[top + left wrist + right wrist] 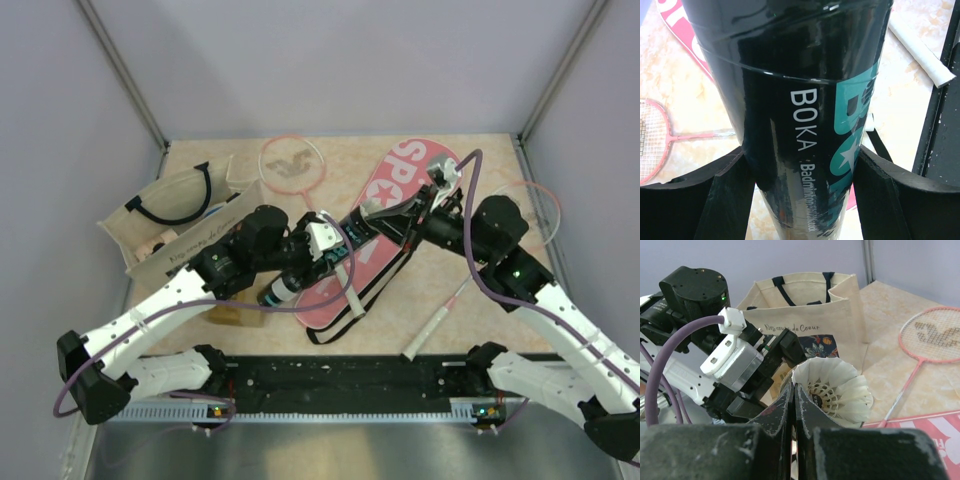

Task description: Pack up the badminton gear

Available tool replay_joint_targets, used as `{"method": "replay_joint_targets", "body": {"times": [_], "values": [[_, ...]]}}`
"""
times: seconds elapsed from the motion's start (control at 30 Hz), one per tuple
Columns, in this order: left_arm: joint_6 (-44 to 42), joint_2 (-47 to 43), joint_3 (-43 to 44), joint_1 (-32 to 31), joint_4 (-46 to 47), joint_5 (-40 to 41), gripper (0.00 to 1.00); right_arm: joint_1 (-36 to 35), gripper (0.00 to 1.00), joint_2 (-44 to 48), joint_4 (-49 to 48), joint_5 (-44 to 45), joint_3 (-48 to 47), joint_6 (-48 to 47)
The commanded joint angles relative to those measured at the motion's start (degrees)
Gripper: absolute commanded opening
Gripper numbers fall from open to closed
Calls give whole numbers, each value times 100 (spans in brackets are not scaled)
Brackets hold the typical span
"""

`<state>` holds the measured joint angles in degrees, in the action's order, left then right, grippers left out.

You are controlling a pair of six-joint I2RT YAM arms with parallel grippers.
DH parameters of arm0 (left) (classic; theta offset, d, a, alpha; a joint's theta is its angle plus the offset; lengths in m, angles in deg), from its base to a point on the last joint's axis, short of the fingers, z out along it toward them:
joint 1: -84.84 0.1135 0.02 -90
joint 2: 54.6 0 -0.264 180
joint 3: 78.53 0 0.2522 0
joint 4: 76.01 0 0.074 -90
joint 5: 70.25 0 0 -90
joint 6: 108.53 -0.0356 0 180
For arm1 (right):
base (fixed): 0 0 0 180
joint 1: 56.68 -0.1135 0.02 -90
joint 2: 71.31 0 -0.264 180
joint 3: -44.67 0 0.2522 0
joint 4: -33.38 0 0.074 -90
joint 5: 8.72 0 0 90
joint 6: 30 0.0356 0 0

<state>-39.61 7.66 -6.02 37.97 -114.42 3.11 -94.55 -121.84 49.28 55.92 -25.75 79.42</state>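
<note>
Left gripper (802, 192) clamps the tube (790, 75), right gripper (794, 390) pinches the shuttlecock (840, 385); centre it over your tube's mouth.

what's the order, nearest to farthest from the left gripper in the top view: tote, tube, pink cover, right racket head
1. tube, in the left gripper
2. pink cover, just right
3. tote, back left
4. right racket head, far right

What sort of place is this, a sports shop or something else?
Probably a robot test booth: plain lilac walls box in a table, and two arms are bolted at its near edge, the left arm holding a black tube, the right arm a shuttlecock.
</note>
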Motion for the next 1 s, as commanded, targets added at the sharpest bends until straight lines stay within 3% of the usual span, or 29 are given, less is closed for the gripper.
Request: {"method": "replay_joint_targets", "body": {"times": [0.0,0.27,0.5,0.63,0.97], "values": [[34,-170,235,-24,987,-331,34,-133,0,-10,-134,-65,199,308],[-151,-241,190,-24,1058,-357,33,-124,0,42,331,-223,121,-104],[-186,-381,138,-32,1075,-629,33,-124,8,25,1245,-636,-152,-887],[-54,-399,111,-32,1233,-796,33,-124,2,-106,912,-767,-29,-492],[-10,-355,146,-24,1269,-753,33,-124,0,-212,692,-1277,111,-79]]}}
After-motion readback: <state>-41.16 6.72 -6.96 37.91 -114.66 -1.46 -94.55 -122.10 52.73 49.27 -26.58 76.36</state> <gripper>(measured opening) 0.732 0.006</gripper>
